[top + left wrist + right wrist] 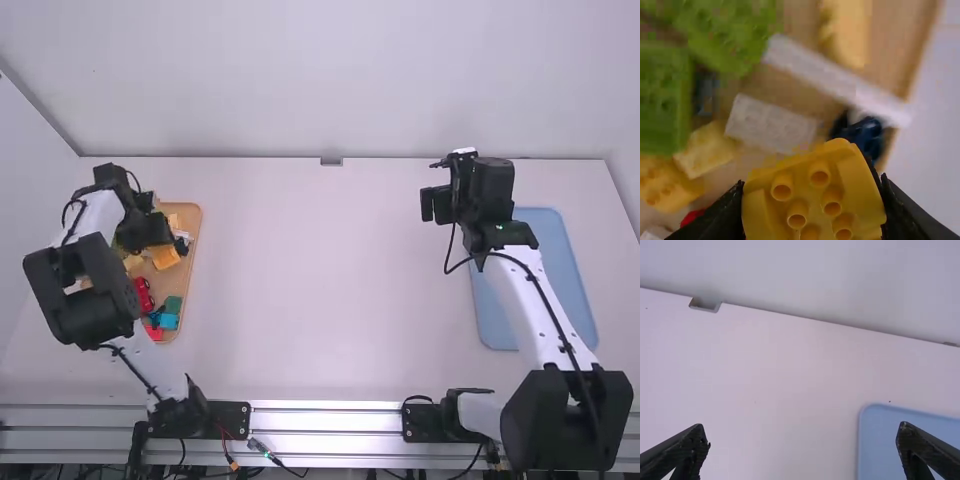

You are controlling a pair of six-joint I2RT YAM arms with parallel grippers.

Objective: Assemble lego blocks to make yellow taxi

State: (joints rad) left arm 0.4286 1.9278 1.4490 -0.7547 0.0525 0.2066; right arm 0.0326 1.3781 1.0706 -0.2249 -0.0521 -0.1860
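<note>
Black left end effector (812, 192) clasps a yellow plastic block (815, 212) side-on – likely for steadiness – while the right end effector (804, 440) gapes.

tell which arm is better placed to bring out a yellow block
Left, I'd judge: its gripper holds a yellow block over the tan tray, while the right gripper hangs open, far from it.
</note>
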